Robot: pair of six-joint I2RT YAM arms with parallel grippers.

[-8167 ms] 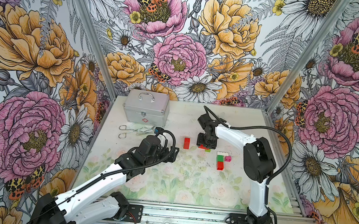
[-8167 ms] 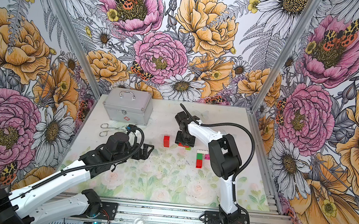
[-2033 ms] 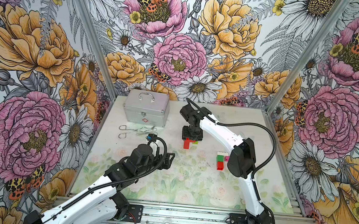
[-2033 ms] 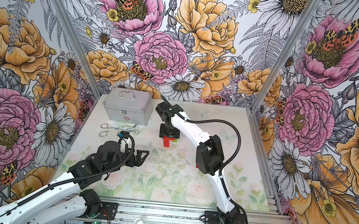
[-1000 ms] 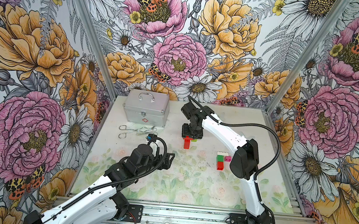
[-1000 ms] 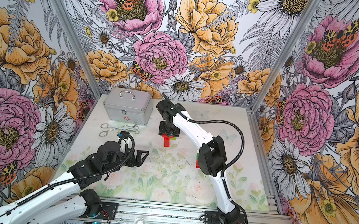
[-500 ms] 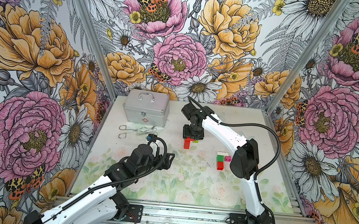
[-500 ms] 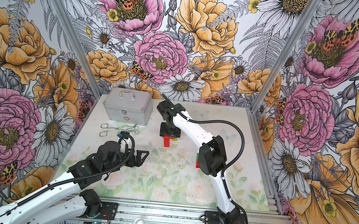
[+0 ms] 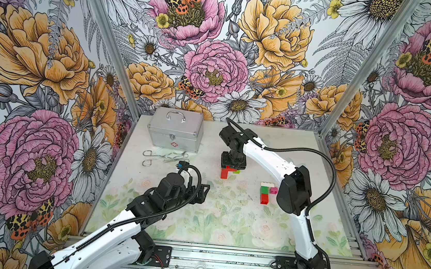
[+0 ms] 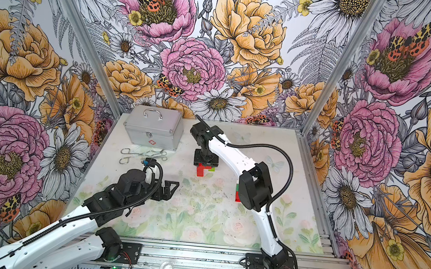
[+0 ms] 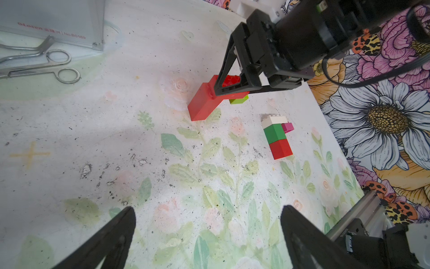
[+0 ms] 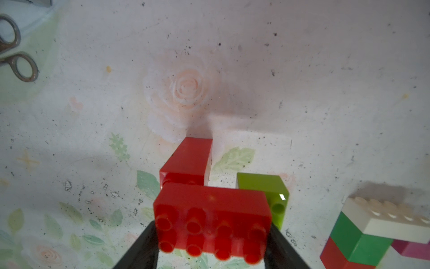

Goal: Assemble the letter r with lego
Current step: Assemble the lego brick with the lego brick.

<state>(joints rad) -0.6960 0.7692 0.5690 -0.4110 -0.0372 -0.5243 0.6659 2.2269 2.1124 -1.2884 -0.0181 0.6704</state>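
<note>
Right jaws, part-closed, grip a glossy red studded brick (image 12: 210, 223) by its short ends above the surface (image 9: 228, 217). It butts against a second red brick (image 12: 188, 160), forming an L. A lime brick (image 12: 263, 186) hangs under the held one's far end. Nearby: a white-green-red stack (image 11: 277, 137) with a pink piece (image 11: 288, 127). Beyond: a metal case (image 9: 174, 134) and steel scissors (image 9: 163, 155). Left jaws gape wide, empty.

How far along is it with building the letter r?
Nearly there. A tall red brick stands upright as the stem. The right gripper is shut on a second red brick, crosswise at the stem's end; whether they have clicked together is unclear. Still to do: pressing home and letting go. The left gripper is open, empty.
</note>
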